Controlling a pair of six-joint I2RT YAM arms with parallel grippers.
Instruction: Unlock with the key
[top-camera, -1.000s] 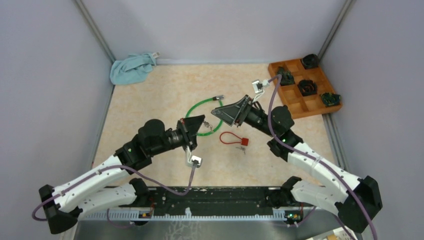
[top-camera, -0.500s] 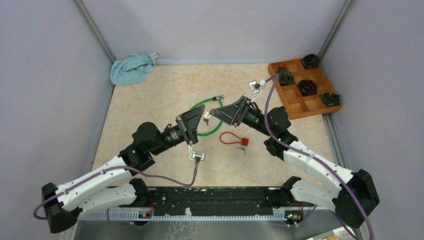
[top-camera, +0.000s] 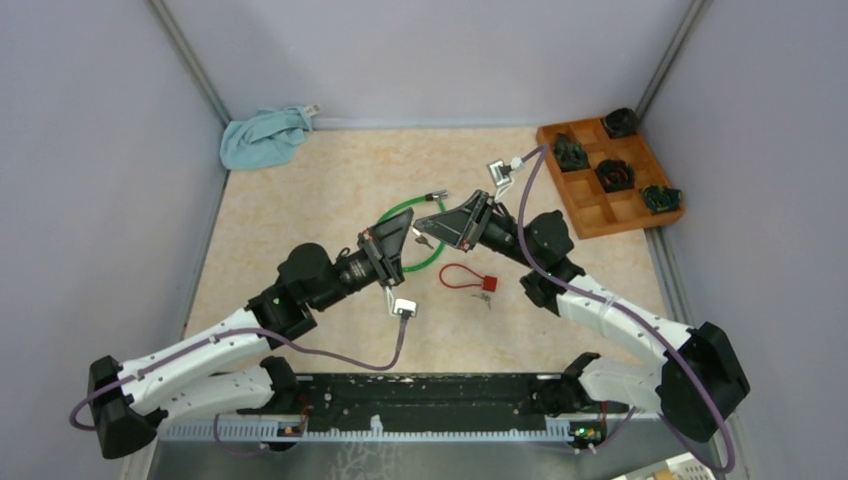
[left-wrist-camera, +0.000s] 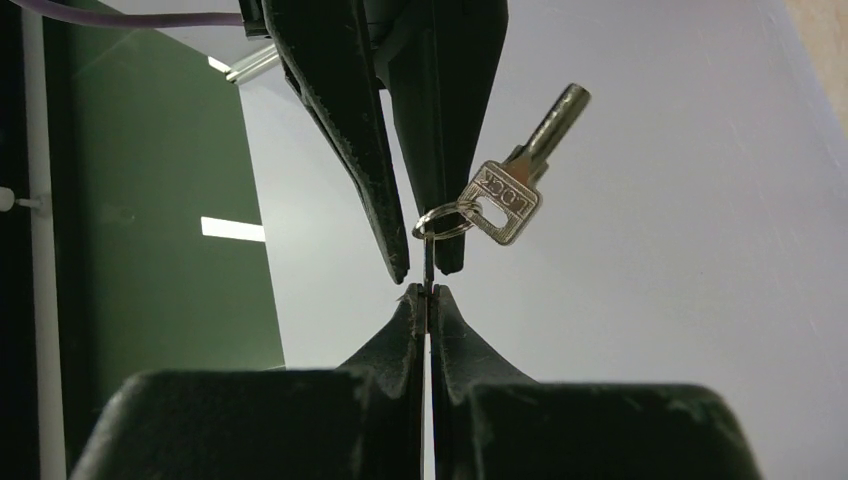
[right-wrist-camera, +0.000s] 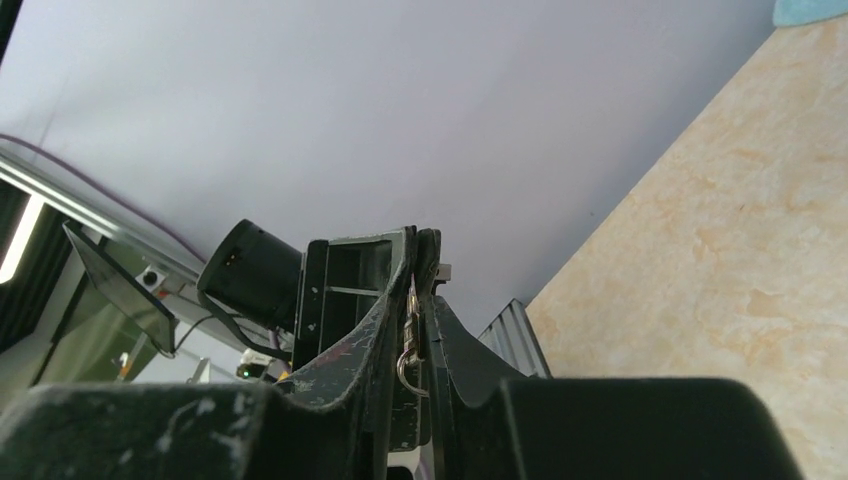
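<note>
On the table (top-camera: 300, 200) we see the left arm (top-camera: 200, 350) and the right arm (top-camera: 610, 315) reaching in toward each other, so that their tips meet in the air above a loop of green cable (top-camera: 395, 212). The left gripper (left-wrist-camera: 428, 295) is pressed together on one of two keys on a key ring (left-wrist-camera: 445, 220). The right gripper (right-wrist-camera: 421, 236) has its fingers drawn in to a narrow slit around that same ring from the opposite side; whether its pads already bite we cannot tell. The red padlock (top-camera: 488, 283) lies flat on the table with its cable shackle looped toward the left. It sits below the meeting point and toward the near right, well apart from both grippers, with the right arm the nearer of the two. The other key (left-wrist-camera: 510, 195) hangs off the ring just beside the right fingers, its blade tilted up and away from both pincers. We judge that this slant will need correcting before the blade can point at the lock.
</note>
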